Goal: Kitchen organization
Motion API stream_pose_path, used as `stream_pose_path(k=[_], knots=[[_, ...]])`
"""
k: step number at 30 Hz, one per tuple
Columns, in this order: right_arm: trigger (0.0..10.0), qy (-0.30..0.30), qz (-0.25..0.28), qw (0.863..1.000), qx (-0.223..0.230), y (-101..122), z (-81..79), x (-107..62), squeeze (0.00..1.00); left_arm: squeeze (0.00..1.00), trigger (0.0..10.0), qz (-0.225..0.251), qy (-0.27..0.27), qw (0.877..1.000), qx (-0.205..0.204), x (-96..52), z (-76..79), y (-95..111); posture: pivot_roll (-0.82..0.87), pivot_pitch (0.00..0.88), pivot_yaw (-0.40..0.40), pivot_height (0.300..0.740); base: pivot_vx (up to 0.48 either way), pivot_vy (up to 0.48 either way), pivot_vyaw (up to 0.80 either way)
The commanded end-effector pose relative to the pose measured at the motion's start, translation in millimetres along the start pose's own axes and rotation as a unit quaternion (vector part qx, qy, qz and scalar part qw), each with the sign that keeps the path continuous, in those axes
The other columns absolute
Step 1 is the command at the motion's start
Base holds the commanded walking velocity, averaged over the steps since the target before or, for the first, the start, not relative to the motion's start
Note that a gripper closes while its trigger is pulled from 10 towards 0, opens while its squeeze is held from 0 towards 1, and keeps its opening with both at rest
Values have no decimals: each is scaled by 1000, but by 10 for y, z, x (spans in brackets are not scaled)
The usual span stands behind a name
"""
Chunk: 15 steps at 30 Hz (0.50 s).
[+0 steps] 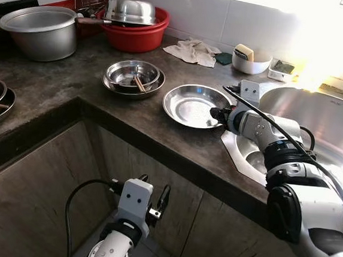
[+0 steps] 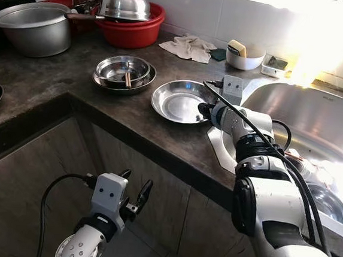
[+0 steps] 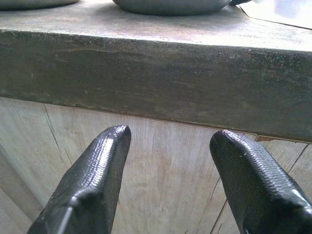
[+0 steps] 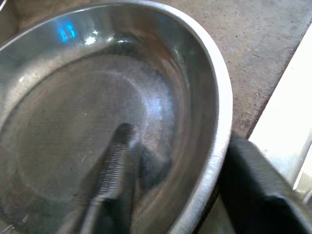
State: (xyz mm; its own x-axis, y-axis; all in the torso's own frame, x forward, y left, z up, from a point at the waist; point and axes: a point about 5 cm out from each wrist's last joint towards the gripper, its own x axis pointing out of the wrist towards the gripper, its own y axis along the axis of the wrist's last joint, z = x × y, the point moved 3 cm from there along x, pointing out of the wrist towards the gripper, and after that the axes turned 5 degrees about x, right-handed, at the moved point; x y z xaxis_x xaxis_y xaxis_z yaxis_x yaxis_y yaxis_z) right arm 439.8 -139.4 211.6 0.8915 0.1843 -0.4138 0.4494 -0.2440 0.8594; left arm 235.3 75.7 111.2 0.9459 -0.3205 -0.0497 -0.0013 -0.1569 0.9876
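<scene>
Steel plate (image 1: 193,105) is the piece we are working on: it is sitting on the dark counter (image 1: 55,88), just beside the sink (image 1: 316,126), on the side away from the window light.

Nearest to us, below the counter's front edge, we are letting the left gripper (image 1: 155,206) hang idle against the wooden cabinet face (image 3: 161,170). Its fingers are spread wide with nothing between them, parked low so it is keeping out of the working arm's way.

Up on the counter, we are reaching in with the right gripper (image 1: 218,113) at the plate's rim on its sink side. The wrist view is showing one finger (image 4: 114,170) lying inside the shallow dish and the other outside against the sink's flange, so the jaws are straddling the rim, wide open. We judge this to be a rim grasp chosen because the plate is too flat to take any other way, and the sink side is the edge closest to our arm. The pinch is not yet closed.

Further from the sink, stacked steel bowls (image 1: 133,77) are holding a wooden utensil. Beyond them, against the wall, a large pot (image 1: 40,31) and a red basin (image 1: 135,32) with an upturned steel bowl are standing. A cloth (image 1: 193,51) and a white soap dish (image 1: 251,60) are lying behind the plate, nearer the sink.
</scene>
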Motion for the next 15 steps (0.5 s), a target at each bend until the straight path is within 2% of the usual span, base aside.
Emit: stream_pose_path(k=[1, 5, 9, 13, 15], knots=[[0, -3, -14, 1000, 1, -2, -24, -1, 0, 0, 10000, 2, -2, 1000, 0, 0, 8, 23, 29, 103, -41, 740, 0, 0, 0], [0, -2, -26, 999, 36, -20, -20, -1, 0, 0, 10000, 1, -1, 1000, -1, 11, 9, 21, 26, 104, -43, 740, 0, 0, 0], [0, -5, -29, 998, 52, -22, -5, -3, 0, 0, 10000, 0, 0, 1000, -2, 14, 7, 19, 24, 103, -42, 740, 0, 0, 0], [0, 1, -11, 988, 151, 39, 7, -11, 0, 0, 10000, 0, 3, 1000, -2, 19, 5, 19, 28, 100, -44, 740, 0, 0, 0], [0, 6, 1, 983, 183, 77, 9, -19, 0, 0, 10000, 0, 4, 1000, -2, 22, 1, 17, 29, 98, -45, 740, 0, 0, 0]])
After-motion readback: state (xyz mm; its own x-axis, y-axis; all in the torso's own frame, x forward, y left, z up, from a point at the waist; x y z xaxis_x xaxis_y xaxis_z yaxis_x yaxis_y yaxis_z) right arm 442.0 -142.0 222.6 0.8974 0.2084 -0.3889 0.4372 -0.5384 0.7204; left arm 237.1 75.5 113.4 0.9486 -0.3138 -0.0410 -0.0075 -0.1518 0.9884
